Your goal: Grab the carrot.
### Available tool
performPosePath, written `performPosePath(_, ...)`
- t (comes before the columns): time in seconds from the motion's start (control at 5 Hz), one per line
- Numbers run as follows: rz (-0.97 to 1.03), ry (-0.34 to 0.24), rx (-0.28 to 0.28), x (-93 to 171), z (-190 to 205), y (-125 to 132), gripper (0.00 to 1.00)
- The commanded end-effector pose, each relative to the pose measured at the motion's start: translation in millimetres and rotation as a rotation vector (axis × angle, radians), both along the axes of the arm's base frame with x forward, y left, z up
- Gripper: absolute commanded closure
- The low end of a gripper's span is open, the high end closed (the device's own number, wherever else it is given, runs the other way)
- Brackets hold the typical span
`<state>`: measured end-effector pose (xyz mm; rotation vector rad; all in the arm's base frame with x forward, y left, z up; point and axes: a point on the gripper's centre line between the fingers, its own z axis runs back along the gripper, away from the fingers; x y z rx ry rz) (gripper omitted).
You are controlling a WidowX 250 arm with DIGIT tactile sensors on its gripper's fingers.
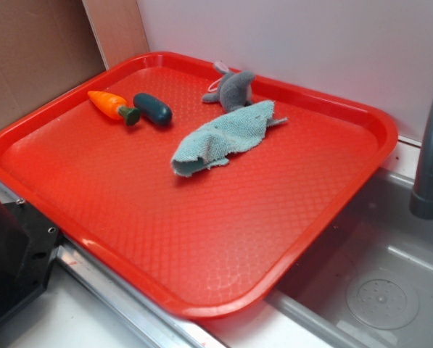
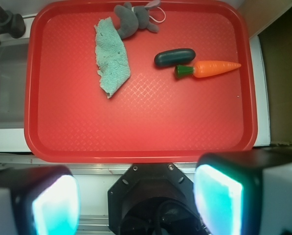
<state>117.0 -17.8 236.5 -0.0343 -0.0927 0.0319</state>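
The orange carrot [image 1: 109, 104] with a dark green stem cap lies on the red tray [image 1: 223, 239] near its far left corner. In the wrist view the carrot [image 2: 215, 68] lies at the tray's upper right, its tip pointing right. A dark green pickle-like toy [image 1: 153, 109] lies right beside its stem end, also in the wrist view [image 2: 174, 57]. My gripper [image 2: 136, 200] is open and empty, high above the robot base, well short of the tray's near edge. Its two teal pads [image 2: 55, 205] stand wide apart. In the exterior view the gripper is out of view.
A teal cloth [image 1: 223, 135] lies crumpled at the tray's far middle, also seen in the wrist view [image 2: 111, 55]. A grey plush toy [image 1: 234, 88] lies behind it. A steel sink [image 1: 390, 290] with a grey faucet [image 1: 430, 159] is to the right. The black robot base [image 2: 155, 200] sits below the gripper.
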Motion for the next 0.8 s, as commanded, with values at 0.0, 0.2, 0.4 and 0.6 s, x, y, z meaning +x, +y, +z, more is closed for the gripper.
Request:
performPosePath(0.0, 0.0, 0.0, 0.0, 0.0, 0.0, 0.0, 0.0)
performPosePath(0.2, 0.183, 0.024, -0.021, 15.5, -5.4, 12.7, 0.0)
performPosePath(0.4, 0.409, 0.015, -0.036, 28.5, -13.0, 27.4, 0.0)
performPosePath(0.6, 0.656, -0.034, -0.09, 41.9, -27.2, 47.4, 0.0)
